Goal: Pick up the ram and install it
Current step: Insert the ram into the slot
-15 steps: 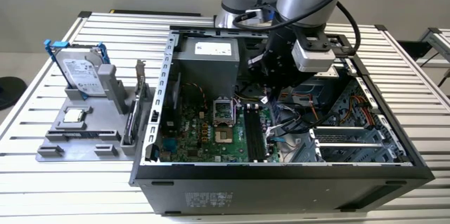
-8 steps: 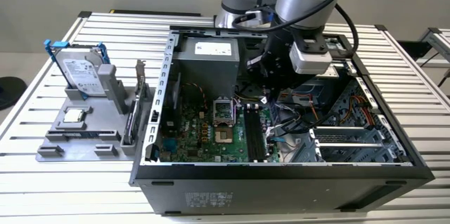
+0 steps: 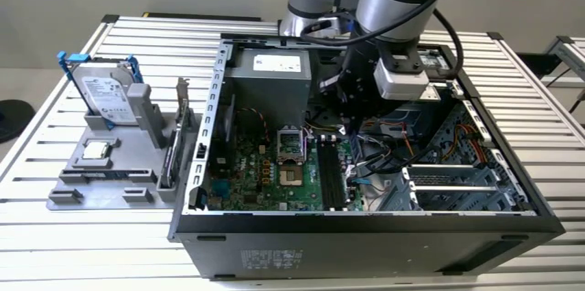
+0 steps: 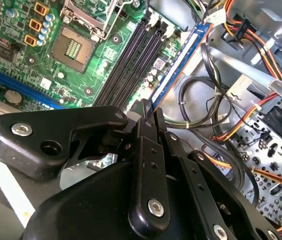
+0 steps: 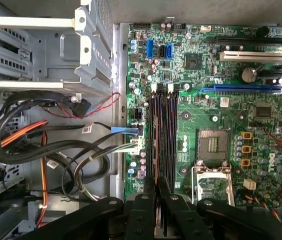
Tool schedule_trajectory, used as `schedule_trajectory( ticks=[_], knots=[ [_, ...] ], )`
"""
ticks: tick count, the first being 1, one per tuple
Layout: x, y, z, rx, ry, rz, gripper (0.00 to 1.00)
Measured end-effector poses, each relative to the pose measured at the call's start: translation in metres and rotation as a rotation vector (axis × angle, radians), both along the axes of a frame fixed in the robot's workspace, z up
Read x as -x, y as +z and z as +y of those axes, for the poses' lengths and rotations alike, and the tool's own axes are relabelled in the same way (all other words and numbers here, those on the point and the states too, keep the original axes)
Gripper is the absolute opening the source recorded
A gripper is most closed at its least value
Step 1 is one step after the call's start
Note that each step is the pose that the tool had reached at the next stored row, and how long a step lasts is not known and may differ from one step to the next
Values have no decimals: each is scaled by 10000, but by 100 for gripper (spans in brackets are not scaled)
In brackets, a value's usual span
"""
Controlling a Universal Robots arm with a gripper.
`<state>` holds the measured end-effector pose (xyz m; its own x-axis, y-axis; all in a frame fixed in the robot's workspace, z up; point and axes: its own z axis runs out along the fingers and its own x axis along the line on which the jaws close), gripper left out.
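My gripper (image 3: 352, 118) hangs inside the open computer case (image 3: 212, 168), over the motherboard. It is shut on the ram (image 4: 180, 62), a narrow blue-green stick with a pale label strip that runs out from between the black fingertips (image 4: 145, 112). In the first wrist view the ram (image 5: 155, 145) shows edge-on, lined up along the outermost of the black memory slots (image 5: 164, 130), on the cable side. The slots (image 4: 128, 62) look empty. Whether the stick touches a slot I cannot tell.
Black, orange and yellow cables (image 5: 56, 145) crowd the space beside the slots. The open CPU socket (image 5: 211, 145) lies on their other side. At the exterior view's left, a grey holder (image 3: 109, 181) carries a hard drive (image 3: 103, 96), a square chip (image 3: 97, 152) and an upright card (image 3: 183, 133).
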<state>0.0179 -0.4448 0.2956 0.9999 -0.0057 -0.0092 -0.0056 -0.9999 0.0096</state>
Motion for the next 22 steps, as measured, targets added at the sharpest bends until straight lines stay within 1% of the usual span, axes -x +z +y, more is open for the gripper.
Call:
schedule_trajectory(
  ticks=[5, 12, 19, 22],
  knots=[
    [1, -21, -5, 0, -55, 3, 0],
    [1, -62, -13, 1, -368, 68, 0],
    [1, -146, -16, 1, -394, 81, 0],
    [0, -194, -19, 0, -391, 81, 0]
  ],
)
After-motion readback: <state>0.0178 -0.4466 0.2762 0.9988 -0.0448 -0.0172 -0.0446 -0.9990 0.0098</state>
